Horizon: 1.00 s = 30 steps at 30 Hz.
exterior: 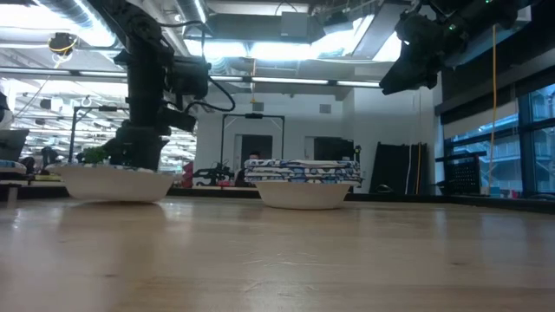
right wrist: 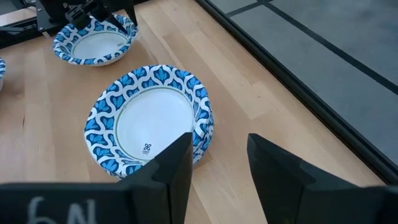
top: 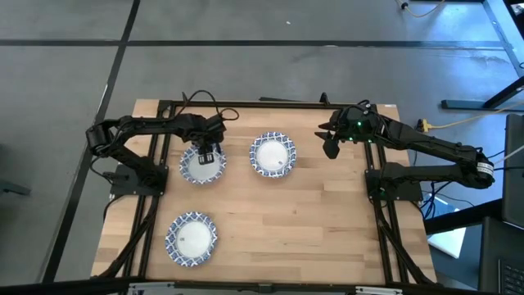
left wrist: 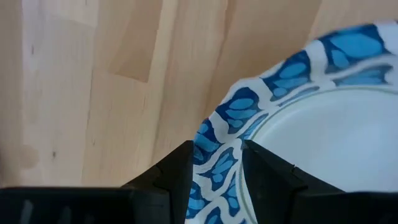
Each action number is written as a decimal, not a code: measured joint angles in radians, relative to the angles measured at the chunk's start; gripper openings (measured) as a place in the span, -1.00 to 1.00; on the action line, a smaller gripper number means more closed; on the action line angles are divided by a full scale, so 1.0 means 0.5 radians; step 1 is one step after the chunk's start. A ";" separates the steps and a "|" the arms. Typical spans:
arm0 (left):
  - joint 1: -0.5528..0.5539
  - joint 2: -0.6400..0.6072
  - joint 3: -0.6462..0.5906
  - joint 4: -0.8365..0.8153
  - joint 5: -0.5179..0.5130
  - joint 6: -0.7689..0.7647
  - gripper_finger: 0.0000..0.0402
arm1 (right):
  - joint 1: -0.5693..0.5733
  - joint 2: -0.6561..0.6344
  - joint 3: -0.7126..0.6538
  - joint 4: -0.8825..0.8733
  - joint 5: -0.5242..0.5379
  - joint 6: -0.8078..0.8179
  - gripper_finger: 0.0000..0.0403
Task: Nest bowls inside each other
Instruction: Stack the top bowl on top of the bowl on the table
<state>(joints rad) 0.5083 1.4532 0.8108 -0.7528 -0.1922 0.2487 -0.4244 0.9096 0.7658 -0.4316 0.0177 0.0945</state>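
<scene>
Blue-and-white patterned bowls stand at three places on the wooden table. A single bowl sits on its base at the left, also in the low view. A nested stack stands mid-table, also in the low view and right wrist view. Another bowl sits near the front left. My left gripper is part open around the left bowl's rim. My right gripper is open and empty, raised above the table to the right of the stack. My left gripper straddles the left bowl's patterned rim on its far side. One finger is inside the bowl and one outside. The fingers come from above, pointing down. The bowl sits level with its base on the table.
Bare wood lies across the table's right half and centre front. Black frame rails run along the left and right sides. The arm bases stand at the table's two sides.
</scene>
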 joint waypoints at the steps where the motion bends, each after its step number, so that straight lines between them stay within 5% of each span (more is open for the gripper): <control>1: 0.010 0.000 0.000 -0.004 -0.001 -0.001 -0.34 | 0.000 0.000 0.000 0.000 0.000 0.001 -0.24; 30: 0.000 0.017 -0.001 -0.085 0.014 0.022 -0.34 | 0.000 0.000 0.000 0.000 0.000 -0.004 -0.24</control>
<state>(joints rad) 0.5083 1.4616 0.8104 -0.7956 -0.1853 0.2599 -0.4244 0.9096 0.7658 -0.4316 0.0177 0.0925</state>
